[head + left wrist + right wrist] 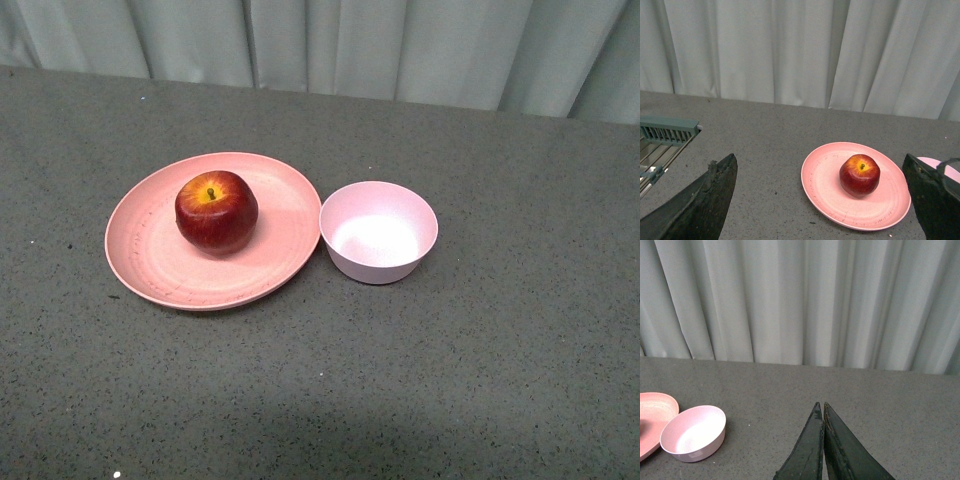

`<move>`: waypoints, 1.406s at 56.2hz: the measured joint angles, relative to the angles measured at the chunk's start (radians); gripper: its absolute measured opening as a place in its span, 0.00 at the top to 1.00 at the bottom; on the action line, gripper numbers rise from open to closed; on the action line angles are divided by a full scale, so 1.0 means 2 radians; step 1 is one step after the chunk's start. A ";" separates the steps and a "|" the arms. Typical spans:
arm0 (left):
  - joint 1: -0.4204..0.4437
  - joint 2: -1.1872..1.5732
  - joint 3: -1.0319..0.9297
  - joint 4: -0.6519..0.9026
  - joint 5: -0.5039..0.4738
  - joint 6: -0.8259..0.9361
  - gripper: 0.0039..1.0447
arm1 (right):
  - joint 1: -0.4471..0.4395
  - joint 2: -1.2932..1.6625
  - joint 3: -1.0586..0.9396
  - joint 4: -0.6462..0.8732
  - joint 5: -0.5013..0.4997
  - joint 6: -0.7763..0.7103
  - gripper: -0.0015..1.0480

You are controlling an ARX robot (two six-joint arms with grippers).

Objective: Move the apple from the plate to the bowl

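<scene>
Backdrop, front view: pale grey-green pleated curtain [400, 50] hangs behind a dark grey speckled table [500, 380] that fills most of the frame
Plate, front view: salmon-pink plate [150, 270] lies flat on the table, left of centre, with faint rings on its face
Apple, front view: dark red apple [216, 212] sits upright on the plate, a little toward its far side, stem and yellow-orange patch facing up
Bowl, front view: pale pink bowl [378, 232] stands upright just to the right of the plate; the two rims are touching or nearly so, and I cannot tell which
Arms, front view: neither arm shows in this view
Left gripper, left wrist view: left gripper [818, 157] is spread wide, one dark finger low at each side of the frame, both above the table and well apart from the apple
Apple and plate, left wrist view: apple [859, 175] rests on the plate [825, 190], seen between the two fingers
Bowl, left wrist view: only a sliver of the bowl [940, 165] shows past one finger
Rack, left wrist view: grey-green slatted rack [665, 135] sits at the table's edge, well away from the plate
Right gripper, right wrist view: right gripper [820, 407] has its two dark fingers pressed together, tips meeting over bare table
Bowl and plate, right wrist view: bowl [694, 434] stands off to one side of the fingers, well apart from them, with the plate's rim [655, 410] just beyond it at the frame edge
Curtain, right wrist view: same pleated curtain fills the upper half
</scene>
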 joint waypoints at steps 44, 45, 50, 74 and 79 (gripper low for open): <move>-0.028 0.139 0.026 -0.019 -0.140 -0.038 0.06 | 0.000 -0.001 0.000 -0.001 0.000 0.000 0.09; -0.028 0.157 0.027 -0.002 -0.137 -0.040 0.06 | 0.000 -0.001 0.000 -0.001 0.000 0.000 0.09; -0.020 0.266 0.058 0.079 -0.115 -0.064 0.06 | 0.000 -0.001 0.000 -0.001 0.000 0.000 0.09; -0.069 0.694 0.227 0.298 -0.049 -0.043 0.06 | 0.000 -0.001 0.000 -0.001 0.000 0.000 0.09; -0.085 0.754 0.259 0.302 -0.050 -0.040 0.06 | 0.000 -0.001 0.000 -0.001 0.000 0.000 0.09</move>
